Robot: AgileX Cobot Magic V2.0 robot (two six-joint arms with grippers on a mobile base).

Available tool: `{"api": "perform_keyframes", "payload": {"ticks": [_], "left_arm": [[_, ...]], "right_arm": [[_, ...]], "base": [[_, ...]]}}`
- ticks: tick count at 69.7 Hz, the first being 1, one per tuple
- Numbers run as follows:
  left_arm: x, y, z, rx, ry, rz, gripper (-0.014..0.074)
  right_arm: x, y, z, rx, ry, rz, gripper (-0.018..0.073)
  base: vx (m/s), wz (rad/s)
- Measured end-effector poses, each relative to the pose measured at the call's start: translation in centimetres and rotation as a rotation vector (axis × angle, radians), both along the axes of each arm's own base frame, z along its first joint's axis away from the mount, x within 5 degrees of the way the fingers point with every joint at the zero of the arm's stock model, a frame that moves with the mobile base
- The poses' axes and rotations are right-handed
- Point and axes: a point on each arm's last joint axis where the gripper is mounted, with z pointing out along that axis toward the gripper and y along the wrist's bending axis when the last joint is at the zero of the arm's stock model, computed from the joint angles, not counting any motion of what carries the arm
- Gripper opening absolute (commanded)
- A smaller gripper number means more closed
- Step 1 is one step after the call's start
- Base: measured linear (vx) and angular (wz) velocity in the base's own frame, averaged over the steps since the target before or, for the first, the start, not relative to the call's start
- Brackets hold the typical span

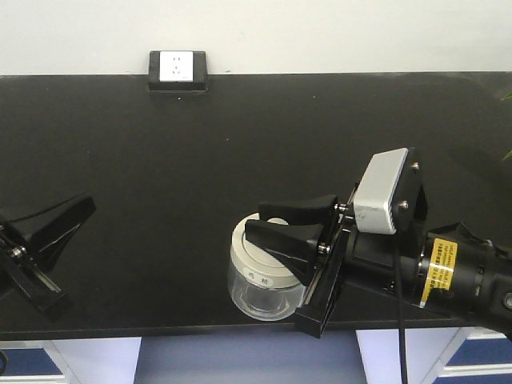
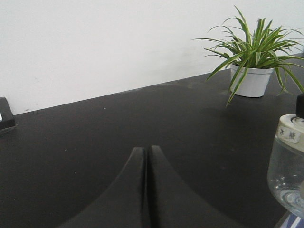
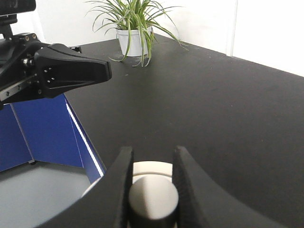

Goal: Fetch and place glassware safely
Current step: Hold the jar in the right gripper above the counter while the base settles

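Glassware (image 1: pixel 256 284) knob (image 3: pixel 153 202) pinched by right tool (image 3: pixel 152 159), left tool (image 2: pixel 146 153) pressed together, plant (image 2: pixel 254 52) mostly wrist-visible

Flat, bright indoor light fills all three views, washing the wall (image 1: pixel 320 32) at 12 o'clock almost white, while the matte black table (image 1: pixel 200 160) swallows shadows and returns only a dull grey sheen. In the left wrist view the left gripper (image 2: pixel 147 148) at 6 o'clock is soft and featureless, the plant (image 2: pixel 256 52) at 2 o'clock is sharp, and the jar (image 2: pixel 287 166) at 4 o'clock carries small pale glints in its glass. In the right wrist view the right gripper (image 3: pixel 152 151) and knob (image 3: pixel 153 202) at 6 o'clock are out of focus, and the front view is slightly grainy, its lid (image 1: pixel 240 244) bleached pale.
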Motion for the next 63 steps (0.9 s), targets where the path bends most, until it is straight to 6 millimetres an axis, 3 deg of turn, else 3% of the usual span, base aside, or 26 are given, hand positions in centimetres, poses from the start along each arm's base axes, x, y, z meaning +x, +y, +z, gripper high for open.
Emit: {"api": "perform_keyframes", "payload": {"ticks": [63], "left_arm": [[0.00, 0.00, 0.00, 0.000, 0.000, 0.000, 0.0002]], "right_arm": [[0.00, 0.00, 0.00, 0.000, 0.000, 0.000, -0.0001]], "base": [[0.07, 0.03]]}}
